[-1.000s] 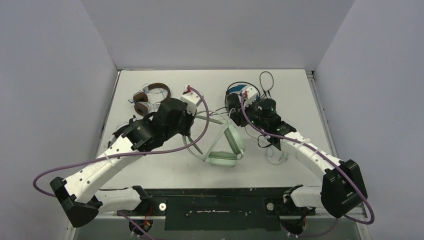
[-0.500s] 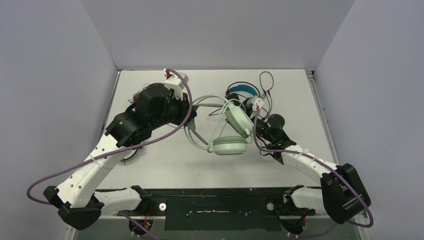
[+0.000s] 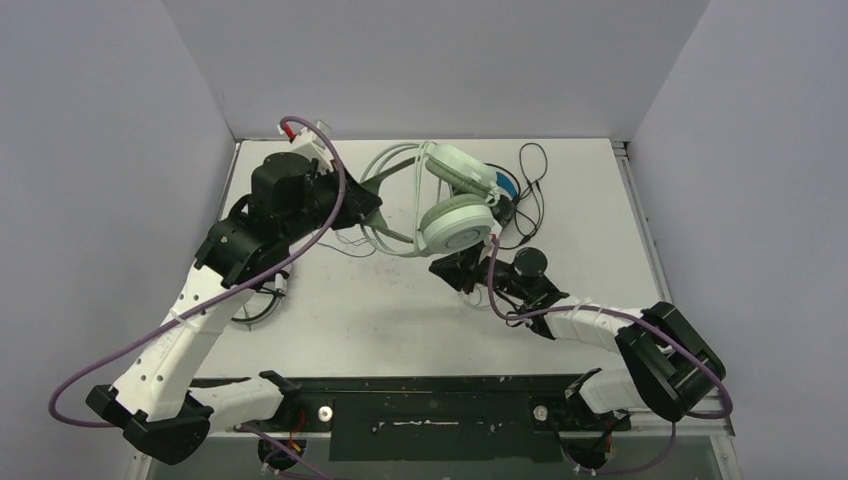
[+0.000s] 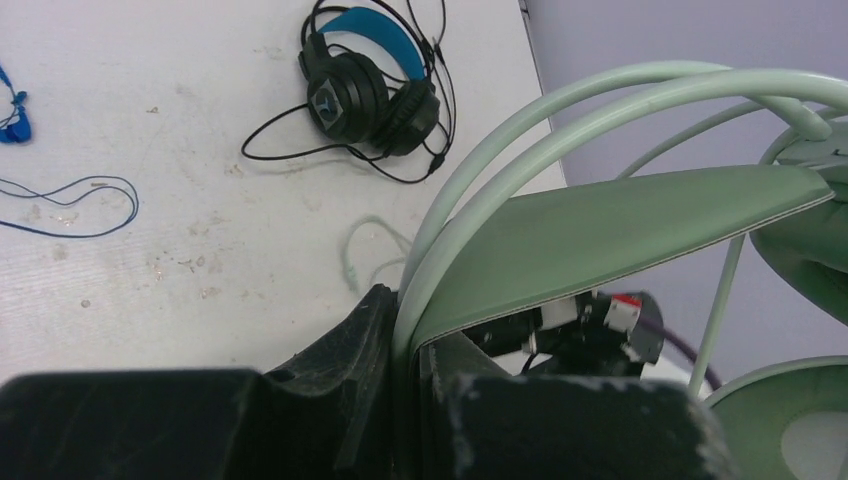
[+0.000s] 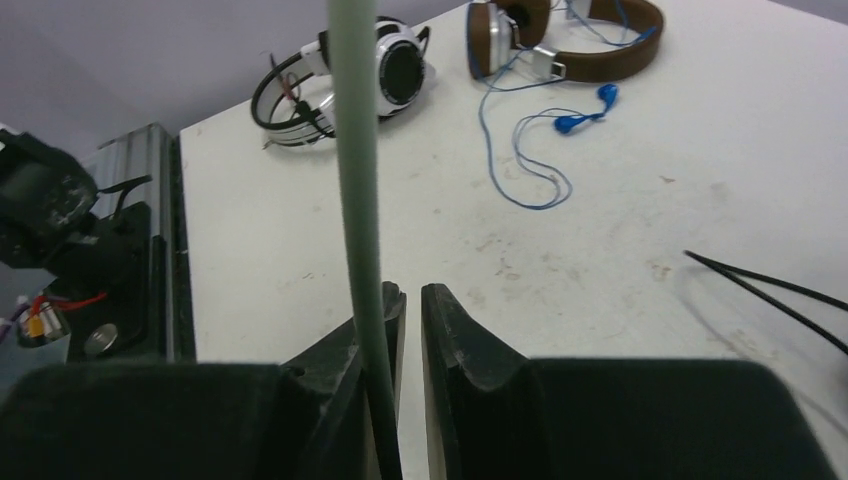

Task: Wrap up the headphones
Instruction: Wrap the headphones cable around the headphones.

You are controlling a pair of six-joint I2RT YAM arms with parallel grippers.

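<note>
Since the mint green headset (image 3: 455,225) looks light but stiff, left fingers (image 4: 350,350) clamp its headband (image 4: 620,215) shut; right fingers (image 5: 470,340) are closing near its floppy cord (image 5: 355,150).

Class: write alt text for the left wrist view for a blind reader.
Black jaws clamp the mint green headset by its headband. Behind it on the white table lie a black headset with a blue headband and a loose blue cord.

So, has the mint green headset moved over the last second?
Yes. The mint green headset has shifted up the top view, from mid-table toward the table's far edge.
</note>
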